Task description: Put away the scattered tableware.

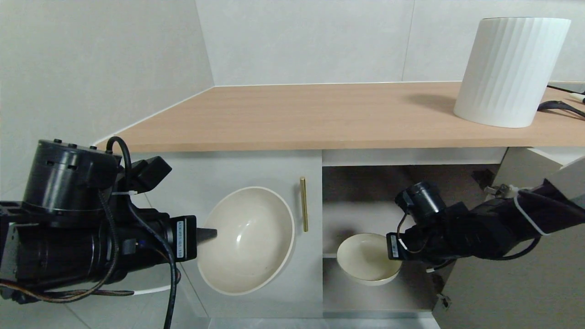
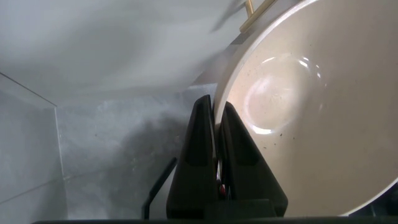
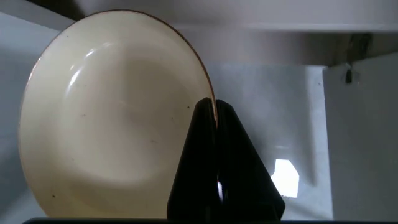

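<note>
My left gripper (image 1: 211, 233) is shut on the rim of a large cream bowl (image 1: 249, 240), held tilted in front of the shut left cabinet door (image 1: 260, 173). In the left wrist view the fingers (image 2: 202, 134) pinch the large bowl (image 2: 311, 106) at its edge. My right gripper (image 1: 396, 246) is shut on the rim of a smaller cream bowl (image 1: 368, 258), held at the opening of the right cabinet compartment, in front of its shelf's edge (image 1: 379, 297). The right wrist view shows the small bowl (image 3: 112, 112) clamped at its rim by my right gripper (image 3: 215, 112).
A wooden countertop (image 1: 311, 114) runs above the cabinet, with a tall white ribbed container (image 1: 512, 68) at its right end. A brass handle (image 1: 303, 203) is on the left door. The right cabinet door (image 1: 516, 283) stands open beside my right arm.
</note>
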Tool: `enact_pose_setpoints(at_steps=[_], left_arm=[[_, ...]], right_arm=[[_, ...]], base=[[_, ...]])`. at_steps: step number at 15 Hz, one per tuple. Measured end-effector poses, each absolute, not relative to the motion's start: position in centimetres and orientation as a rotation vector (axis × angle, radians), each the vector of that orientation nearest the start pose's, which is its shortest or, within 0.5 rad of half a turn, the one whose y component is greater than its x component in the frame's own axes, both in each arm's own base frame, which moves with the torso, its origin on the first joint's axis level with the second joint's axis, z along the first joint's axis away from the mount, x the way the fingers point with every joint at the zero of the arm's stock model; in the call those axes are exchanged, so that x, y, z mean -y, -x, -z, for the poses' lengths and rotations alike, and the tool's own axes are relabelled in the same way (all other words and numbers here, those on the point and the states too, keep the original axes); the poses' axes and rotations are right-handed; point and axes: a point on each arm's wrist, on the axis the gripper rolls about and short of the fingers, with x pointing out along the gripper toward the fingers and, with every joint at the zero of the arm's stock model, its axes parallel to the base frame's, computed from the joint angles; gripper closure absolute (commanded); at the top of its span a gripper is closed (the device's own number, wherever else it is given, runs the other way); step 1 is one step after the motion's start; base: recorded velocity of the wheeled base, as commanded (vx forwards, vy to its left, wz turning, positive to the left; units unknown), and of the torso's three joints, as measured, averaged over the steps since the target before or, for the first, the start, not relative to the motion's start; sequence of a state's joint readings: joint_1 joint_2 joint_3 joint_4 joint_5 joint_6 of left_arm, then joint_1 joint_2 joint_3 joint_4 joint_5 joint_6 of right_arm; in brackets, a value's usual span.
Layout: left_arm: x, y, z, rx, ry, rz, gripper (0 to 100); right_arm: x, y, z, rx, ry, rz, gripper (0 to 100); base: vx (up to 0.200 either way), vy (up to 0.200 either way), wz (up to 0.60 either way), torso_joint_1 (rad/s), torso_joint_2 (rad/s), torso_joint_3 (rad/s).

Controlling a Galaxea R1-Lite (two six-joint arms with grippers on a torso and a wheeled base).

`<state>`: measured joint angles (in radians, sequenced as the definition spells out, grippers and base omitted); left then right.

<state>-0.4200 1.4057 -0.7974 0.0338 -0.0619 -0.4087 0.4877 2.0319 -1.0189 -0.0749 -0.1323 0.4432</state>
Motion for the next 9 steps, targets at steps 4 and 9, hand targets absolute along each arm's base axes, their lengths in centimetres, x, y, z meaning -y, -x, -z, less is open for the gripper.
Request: enact_pose_setpoints(at_steps=[4, 9], left_arm=[[9.1, -20.0, -19.7, -0.720, 0.271, 0.325, 100], [9.1, -20.0, -19.6, -0.722, 0.271, 0.326, 100]], right_arm=[[-16.2, -34.5, -5.1, -0.921, -0.118, -0.121, 100], [-14.7, -38.2, -1.6, -0.773, -0.184, -0.083, 100]], base=[[0.000, 0.000, 0.00, 0.000, 0.00, 0.000], [0.000, 0.000, 0.00, 0.000, 0.00, 0.000]])
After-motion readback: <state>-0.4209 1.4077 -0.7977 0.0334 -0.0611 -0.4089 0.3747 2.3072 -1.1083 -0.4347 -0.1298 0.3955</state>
